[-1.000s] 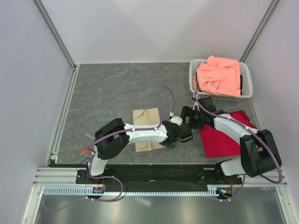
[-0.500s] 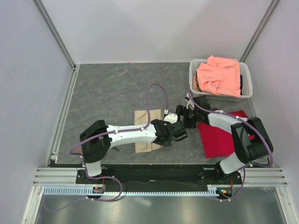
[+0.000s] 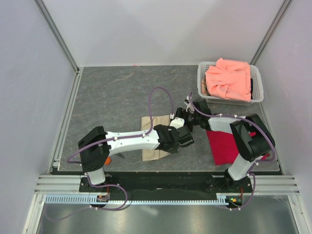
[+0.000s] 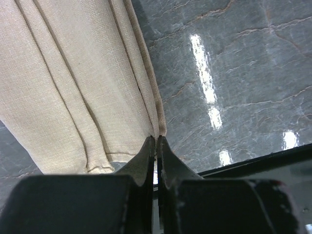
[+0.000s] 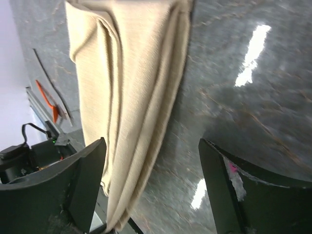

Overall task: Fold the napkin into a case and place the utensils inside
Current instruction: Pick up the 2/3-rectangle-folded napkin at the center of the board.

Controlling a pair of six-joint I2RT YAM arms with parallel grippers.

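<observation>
Grey stone table [image 3: 112, 97], folding step: the left gripper [image 4: 156, 139] pinches the napkin [image 4: 83, 87] at its four-o'clock hem; the right gripper [image 5: 151, 144], spread at two o'clock, likely must clamp there next.

A robotics lab test cell: plain white panels [image 3: 161, 29] in aluminium framing [image 3: 57, 36] enclose a grey stone-look tabletop [image 3: 112, 92] (white plastic basket [image 3: 201, 78] at two o'clock), with a mounting rail [image 3: 58, 184] at six o'clock.
</observation>
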